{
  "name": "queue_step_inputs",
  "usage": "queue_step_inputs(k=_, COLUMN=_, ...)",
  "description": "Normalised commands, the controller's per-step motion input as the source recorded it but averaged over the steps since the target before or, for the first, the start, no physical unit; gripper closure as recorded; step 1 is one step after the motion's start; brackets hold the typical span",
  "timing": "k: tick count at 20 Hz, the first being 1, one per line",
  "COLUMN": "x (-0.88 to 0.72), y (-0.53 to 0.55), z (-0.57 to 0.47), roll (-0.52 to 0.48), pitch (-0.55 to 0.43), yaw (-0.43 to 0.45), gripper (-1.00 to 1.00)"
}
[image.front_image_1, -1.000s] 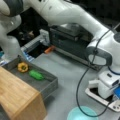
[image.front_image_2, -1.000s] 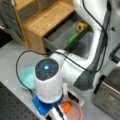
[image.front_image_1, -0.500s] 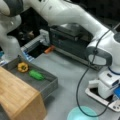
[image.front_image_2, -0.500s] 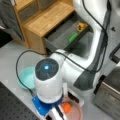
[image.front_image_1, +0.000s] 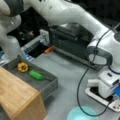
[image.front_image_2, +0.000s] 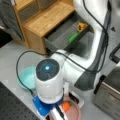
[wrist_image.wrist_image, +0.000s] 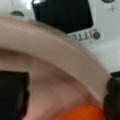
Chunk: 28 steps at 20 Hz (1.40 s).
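In the wrist view my gripper is open, one dark finger at the left edge and the other at the right edge. It hangs low inside a pink bowl. An orange object lies in the bowl between the fingers, near the right one; I cannot tell whether they touch. In a front view the orange object and the pink bowl show just below the arm's wrist, which hides the fingers. The arm's white hand reaches down at a front view's right.
An open grey drawer of a wooden cabinet holds a yellow pepper and a green vegetable. A teal bowl stands beside the arm. A white board lies under the pink bowl. A metal box stands at a front view's right.
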Motion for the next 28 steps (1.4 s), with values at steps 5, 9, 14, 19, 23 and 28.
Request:
queue_step_inputs(k=5, x=0.22, y=0.06, z=-0.09, roll=-0.257, pitch=0.161, yaw=-0.022, gripper=-1.00)
queue_step_inputs(k=9, x=0.22, y=0.04, z=-0.09, roll=-0.233, pitch=0.148, yaw=0.015, gripper=-1.00)
queue_step_inputs(k=14, x=0.19, y=0.05, z=-0.05, roll=-0.232, pitch=0.162, yaw=0.024, gripper=-1.00)
queue_step_inputs(k=19, x=0.15, y=0.04, z=0.01, roll=-0.231, pitch=0.186, yaw=0.031, gripper=-1.00)
queue_step_inputs(k=23, x=0.10, y=0.02, z=0.10, roll=-0.221, pitch=0.206, yaw=0.044, gripper=-1.00)
queue_step_inputs(k=28, x=0.06, y=-0.01, z=0.19, roll=-0.184, pitch=0.170, yaw=0.092, gripper=-1.00)
